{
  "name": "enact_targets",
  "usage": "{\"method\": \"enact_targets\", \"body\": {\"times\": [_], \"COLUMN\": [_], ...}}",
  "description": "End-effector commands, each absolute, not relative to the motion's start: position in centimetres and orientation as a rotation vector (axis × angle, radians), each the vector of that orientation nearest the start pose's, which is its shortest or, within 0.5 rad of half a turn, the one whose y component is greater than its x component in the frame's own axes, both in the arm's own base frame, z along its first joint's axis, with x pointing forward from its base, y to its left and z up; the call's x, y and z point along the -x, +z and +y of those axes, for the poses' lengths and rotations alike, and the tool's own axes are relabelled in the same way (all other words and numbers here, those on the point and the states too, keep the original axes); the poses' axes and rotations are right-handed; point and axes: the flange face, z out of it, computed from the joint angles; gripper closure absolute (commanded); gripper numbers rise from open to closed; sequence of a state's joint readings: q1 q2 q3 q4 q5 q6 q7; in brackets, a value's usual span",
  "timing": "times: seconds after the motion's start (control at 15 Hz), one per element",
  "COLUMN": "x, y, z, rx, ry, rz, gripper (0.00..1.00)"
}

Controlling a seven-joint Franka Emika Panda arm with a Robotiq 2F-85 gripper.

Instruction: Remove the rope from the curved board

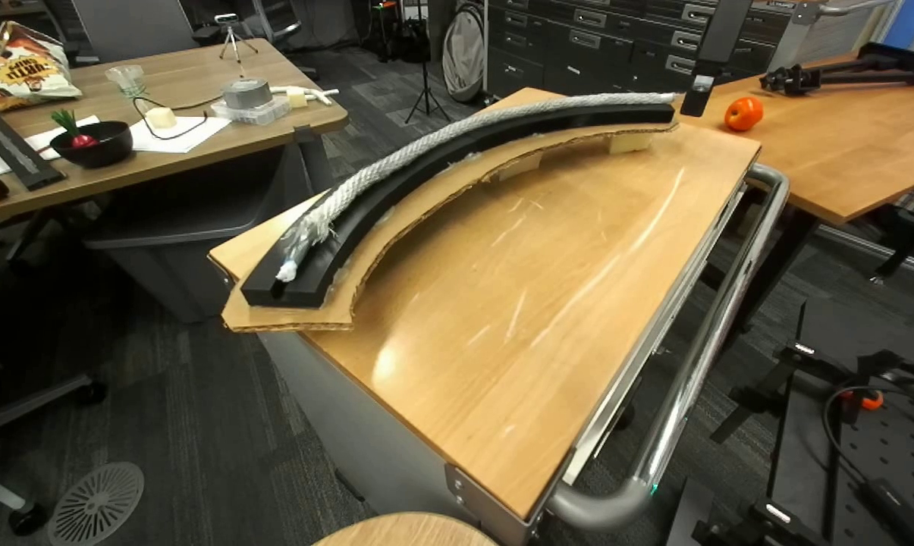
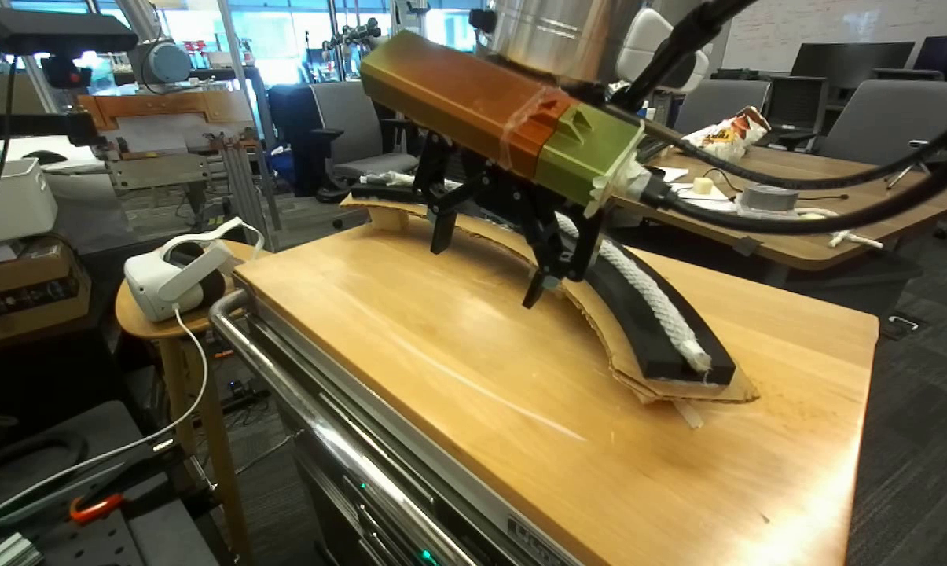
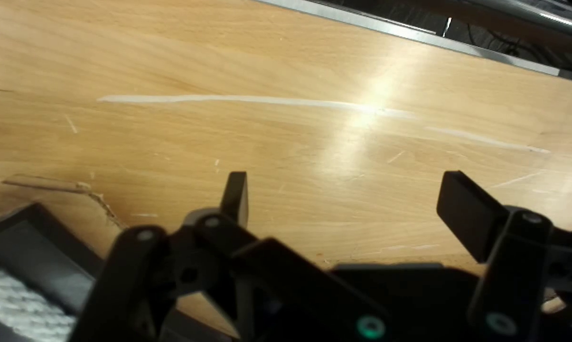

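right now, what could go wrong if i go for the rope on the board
Closing the pincer here would likely miss: it stands open over the tabletop, with the rope off to one side. A grip on the frayed end could slip or unravel it. The board sits on cardboard, so a low reach might catch its edge and shift both.
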State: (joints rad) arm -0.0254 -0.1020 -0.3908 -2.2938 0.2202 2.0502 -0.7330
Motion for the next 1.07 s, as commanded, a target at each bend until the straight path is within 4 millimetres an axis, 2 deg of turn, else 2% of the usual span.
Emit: {"method": "enact_targets", "body": {"times": [0.0,0.8,0.87,1.0], "x": [-44.7,-44.7,-45.6,-47.9], "y": [37.9,37.9,38.9,41.5], "z": [-18.5,-18.5,-17.7,-14.4], "rx": [2.855,2.855,2.892,2.902], "ry": [0.007,0.007,-0.022,0.033], "rz": [-0.293,-0.293,-0.379,-0.575], "gripper": [0.0,0.0,0.0,0.0]}}
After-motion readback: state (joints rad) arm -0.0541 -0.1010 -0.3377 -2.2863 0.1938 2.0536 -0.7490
